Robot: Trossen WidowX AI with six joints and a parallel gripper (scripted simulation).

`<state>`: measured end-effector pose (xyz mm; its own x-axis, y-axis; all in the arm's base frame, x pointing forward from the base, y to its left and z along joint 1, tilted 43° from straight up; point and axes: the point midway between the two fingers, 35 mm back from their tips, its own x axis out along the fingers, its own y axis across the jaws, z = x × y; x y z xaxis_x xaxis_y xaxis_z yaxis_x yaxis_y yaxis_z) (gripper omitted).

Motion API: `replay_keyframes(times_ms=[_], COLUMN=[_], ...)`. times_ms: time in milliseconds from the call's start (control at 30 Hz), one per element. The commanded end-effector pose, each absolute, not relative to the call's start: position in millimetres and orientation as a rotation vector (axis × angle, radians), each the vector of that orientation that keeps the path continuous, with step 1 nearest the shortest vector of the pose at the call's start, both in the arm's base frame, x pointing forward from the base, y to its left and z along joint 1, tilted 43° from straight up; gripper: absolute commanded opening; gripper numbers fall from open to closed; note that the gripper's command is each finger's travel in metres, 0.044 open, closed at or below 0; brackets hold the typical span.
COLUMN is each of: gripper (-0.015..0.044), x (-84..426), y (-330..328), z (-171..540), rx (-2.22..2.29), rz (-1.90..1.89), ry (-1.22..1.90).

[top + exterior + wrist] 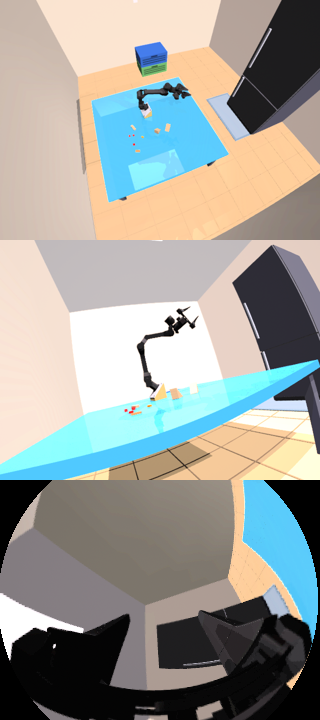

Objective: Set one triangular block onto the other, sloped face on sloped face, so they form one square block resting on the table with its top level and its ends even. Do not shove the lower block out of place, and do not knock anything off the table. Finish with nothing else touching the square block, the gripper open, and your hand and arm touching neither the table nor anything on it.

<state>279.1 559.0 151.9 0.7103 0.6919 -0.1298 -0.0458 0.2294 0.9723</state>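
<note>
My gripper (pixel 189 92) (pixel 194 311) (pixel 164 616) is spread wide with nothing between its fingers, high above the blue tabletop (pixel 196 129) (pixel 165 420) (pixel 282 535) and aimed up towards the fridge side. From it, the blocks lie well below and back inward, on the exterior viewer's side. First comes the pale wooden block (pixel 167 127) (pixel 193 388), apparently one triangular piece, its long axis slightly aslant up and down the top view. Just beside it, apart, sits the darker tan wooden wedge (pixel 157 130) (pixel 176 393); I cannot tell how their slopes match. I judge that I must swing round and point down before choosing a grasp. Farther off stands the tall black fridge (pixel 271 64) (pixel 279 304) (pixel 175 642).
</note>
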Motion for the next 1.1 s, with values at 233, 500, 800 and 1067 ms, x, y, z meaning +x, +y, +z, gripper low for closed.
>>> replay_keyframes(times_ms=[233,500,800,1067], gripper=[0.0440,0.0440,0.0440,0.0440], x=[302.6,299.1,282.6,265.7], y=[480.0,395.8,291.7,207.7], z=[-5.9,-75.5,-110.2,-101.5], rx=[0.051,-0.829,-1.857,-2.787], rz=[0.334,0.310,0.453,0.875], ry=[0.647,0.770,1.006,1.310])
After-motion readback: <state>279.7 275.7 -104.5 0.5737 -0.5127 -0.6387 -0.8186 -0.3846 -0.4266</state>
